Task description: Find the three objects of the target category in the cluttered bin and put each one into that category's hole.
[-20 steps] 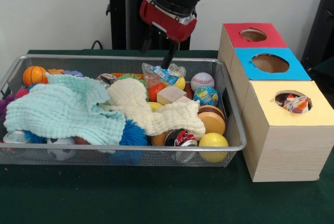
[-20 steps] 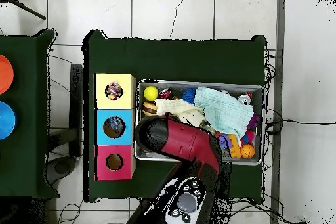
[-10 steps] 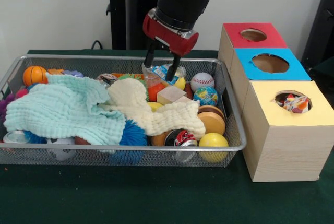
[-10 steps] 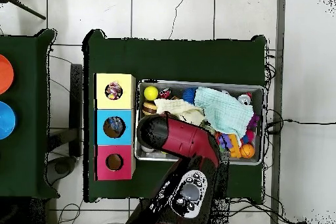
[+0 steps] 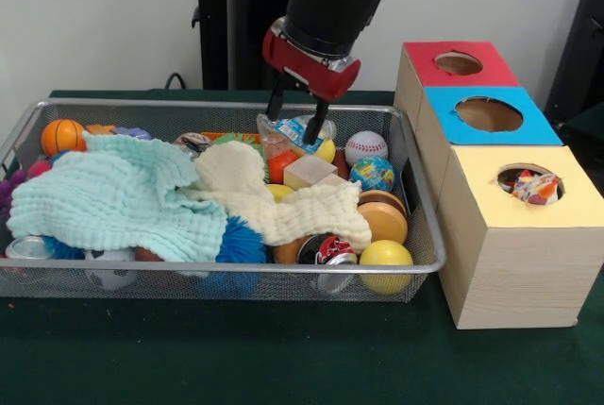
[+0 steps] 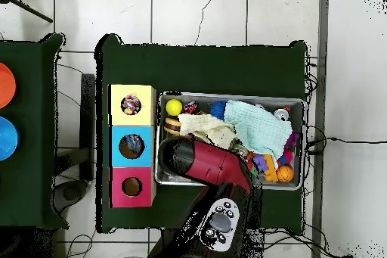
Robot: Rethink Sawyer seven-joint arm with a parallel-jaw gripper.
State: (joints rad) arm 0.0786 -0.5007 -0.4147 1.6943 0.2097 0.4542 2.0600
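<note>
The gripper is held with jaws spread just above a clear plastic bottle at the bin's far side, seemingly lined up for grasping.

A dark green cloth-covered table fills the lower frame. On it, a silver wire-mesh bin sits at left; a row of three wooden hole-topped boxes stands just beside it, at right.

A robot lab: green-clothed table on tiled floor, cables, coloured sorting boxes.
</note>
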